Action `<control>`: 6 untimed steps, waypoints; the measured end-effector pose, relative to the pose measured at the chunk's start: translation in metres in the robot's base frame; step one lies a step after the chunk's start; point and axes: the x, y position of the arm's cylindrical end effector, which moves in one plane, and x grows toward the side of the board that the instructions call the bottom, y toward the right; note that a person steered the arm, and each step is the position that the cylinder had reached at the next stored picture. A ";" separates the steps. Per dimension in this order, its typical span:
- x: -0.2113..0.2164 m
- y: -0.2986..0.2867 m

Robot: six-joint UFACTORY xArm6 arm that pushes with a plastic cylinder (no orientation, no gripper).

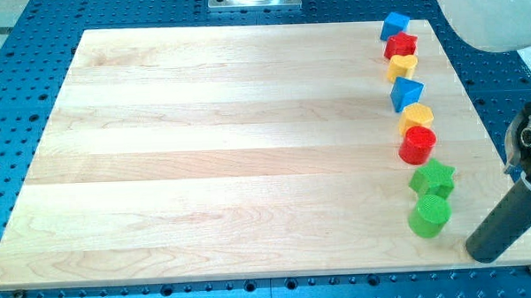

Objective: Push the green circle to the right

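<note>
The green circle (429,215) stands near the board's lower right corner, just below the green star (433,178). My tip (483,250) is at the end of the dark rod that comes in from the view's right edge. The tip rests on the board to the right of and a little below the green circle, with a gap between them.
A column of blocks runs up the board's right side: red circle (418,145), yellow hexagon (416,117), blue triangle (406,93), yellow heart (402,66), red star (401,45), blue cube (394,25). The wooden board (230,150) ends close to the tip at right and bottom.
</note>
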 end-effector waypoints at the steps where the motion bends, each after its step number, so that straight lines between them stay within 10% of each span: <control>1: 0.002 0.006; 6: -0.023 -0.085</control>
